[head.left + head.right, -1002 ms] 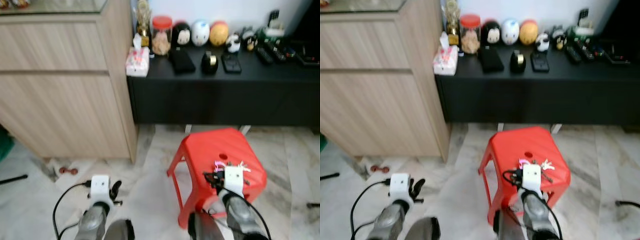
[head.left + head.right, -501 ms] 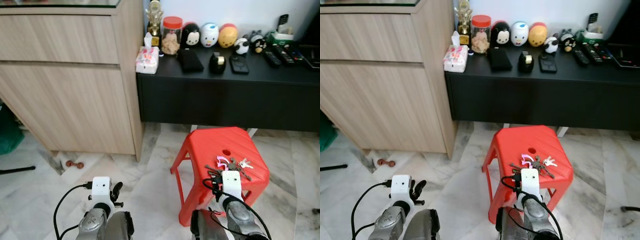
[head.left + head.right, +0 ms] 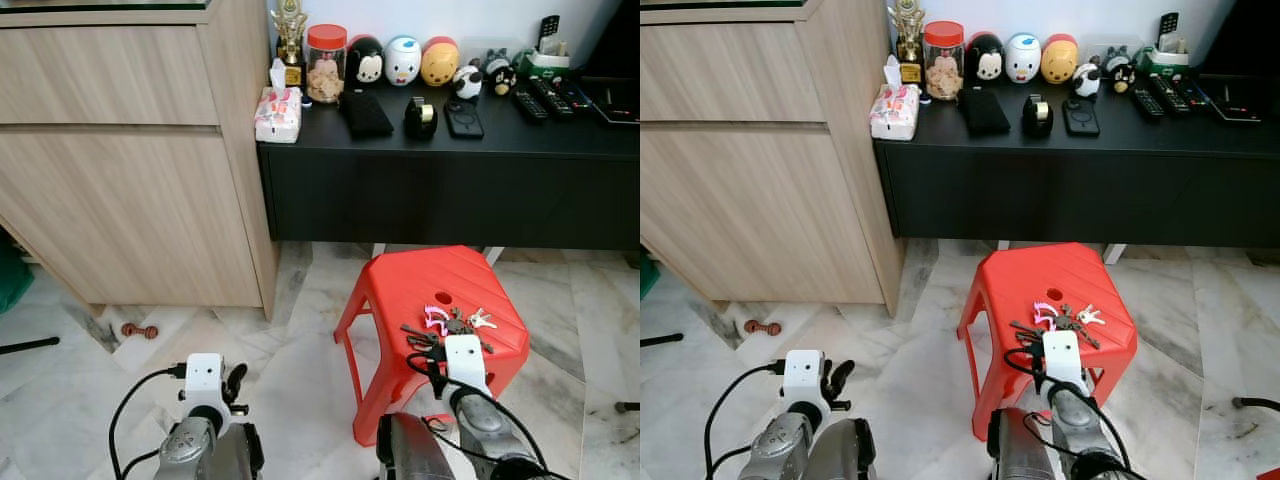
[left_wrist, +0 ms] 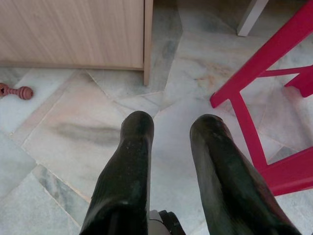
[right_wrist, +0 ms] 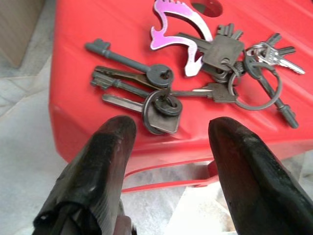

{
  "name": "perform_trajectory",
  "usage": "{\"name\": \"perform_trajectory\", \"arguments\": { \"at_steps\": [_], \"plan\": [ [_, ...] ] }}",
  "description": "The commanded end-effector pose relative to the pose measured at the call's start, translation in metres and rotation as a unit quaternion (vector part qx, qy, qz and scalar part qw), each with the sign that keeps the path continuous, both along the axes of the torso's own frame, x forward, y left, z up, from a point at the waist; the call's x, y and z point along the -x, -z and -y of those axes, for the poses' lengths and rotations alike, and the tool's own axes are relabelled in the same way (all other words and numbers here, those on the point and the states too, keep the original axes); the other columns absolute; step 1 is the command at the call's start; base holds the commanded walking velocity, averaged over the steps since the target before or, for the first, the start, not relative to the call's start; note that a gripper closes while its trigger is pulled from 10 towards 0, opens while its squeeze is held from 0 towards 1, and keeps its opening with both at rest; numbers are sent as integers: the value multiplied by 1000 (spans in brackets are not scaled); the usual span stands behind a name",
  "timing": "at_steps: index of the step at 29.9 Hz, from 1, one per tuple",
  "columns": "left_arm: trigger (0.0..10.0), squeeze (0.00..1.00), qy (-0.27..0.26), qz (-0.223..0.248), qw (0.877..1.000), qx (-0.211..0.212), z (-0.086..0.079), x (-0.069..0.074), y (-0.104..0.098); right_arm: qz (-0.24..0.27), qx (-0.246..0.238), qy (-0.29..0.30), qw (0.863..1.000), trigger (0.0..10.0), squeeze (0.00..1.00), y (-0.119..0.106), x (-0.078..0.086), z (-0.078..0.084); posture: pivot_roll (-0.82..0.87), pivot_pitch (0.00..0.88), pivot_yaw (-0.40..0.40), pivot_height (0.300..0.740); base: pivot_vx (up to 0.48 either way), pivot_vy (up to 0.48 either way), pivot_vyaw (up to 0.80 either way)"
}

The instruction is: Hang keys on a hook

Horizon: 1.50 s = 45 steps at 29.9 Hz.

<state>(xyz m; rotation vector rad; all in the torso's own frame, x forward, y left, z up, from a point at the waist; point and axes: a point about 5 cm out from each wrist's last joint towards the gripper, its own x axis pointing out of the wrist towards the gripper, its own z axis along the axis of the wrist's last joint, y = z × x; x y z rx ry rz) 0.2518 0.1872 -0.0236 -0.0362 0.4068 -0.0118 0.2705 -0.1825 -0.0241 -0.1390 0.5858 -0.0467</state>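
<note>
Marble floor (image 3: 290,370) is spreading pale and veined under everything, with a tall light-wood cabinet (image 3: 130,190) standing at the robot's left. Beside the cabinet a long black console (image 3: 450,190) is running along the white wall, and its top is carrying a tissue pack (image 3: 277,113), a red-lidded jar (image 3: 325,64), three round character figures, a black wallet, a tape dispenser, a phone and several remote controls. In front of the console a red plastic stool (image 3: 440,300) is standing on the marble. A bunch of keys (image 5: 195,83) is lying flat on the stool's seat, near the edge closest to the robot: dark old-style keys, a few small silver ones on a ring, and a pink curved tag, all just beside the round hole in the seat. The right gripper (image 5: 168,161) is hovering low over the stool's near edge, just short of the keys; its two black fingers (image 5: 105,156) are standing wide apart with nothing between them, and the nearest key heads are showing in the gap. The left gripper (image 4: 171,161) is hanging high over the bare floor on the robot's left, beside a leg of the stool; its fingers (image 4: 132,156) are parted too and are holding nothing. A small reddish dumbbell-shaped toy (image 3: 138,330) is lying on the floor near the foot of the cabinet
</note>
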Motion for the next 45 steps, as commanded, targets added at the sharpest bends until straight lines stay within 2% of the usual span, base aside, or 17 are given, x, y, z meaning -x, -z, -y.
{"name": "perform_trajectory", "arguments": {
  "at_steps": [1,18,23,30,38,45],
  "plan": [
    [10000,0,-8,-8,1000,4,-2,5,4,12,-1,-11,1000,10000,0,-5,-5,0,-48,134,-28,597,0,0,0],
    [10000,0,-12,-12,1000,-1,-5,18,9,22,21,-45,998,10000,0,-13,-15,-4,-29,177,-39,597,0,0,0],
    [10000,0,-19,-10,1000,-3,-6,24,11,23,23,-50,998,10000,0,-12,-14,-5,-21,188,-45,597,0,0,0],
    [10000,0,-21,-8,1000,-2,-6,33,14,35,31,-67,997,10000,0,-18,-21,-11,-15,208,-54,597,0,0,0],
    [10000,0,-27,-13,1000,-5,-7,41,17,58,46,-63,995,10000,0,-28,-31,-10,-16,220,-63,597,0,0,0],
    [10000,0,-27,-15,1000,-5,-6,43,17,51,60,-48,996,10000,0,-28,-30,-4,-19,225,-63,597,0,0,0]
  ]
}}
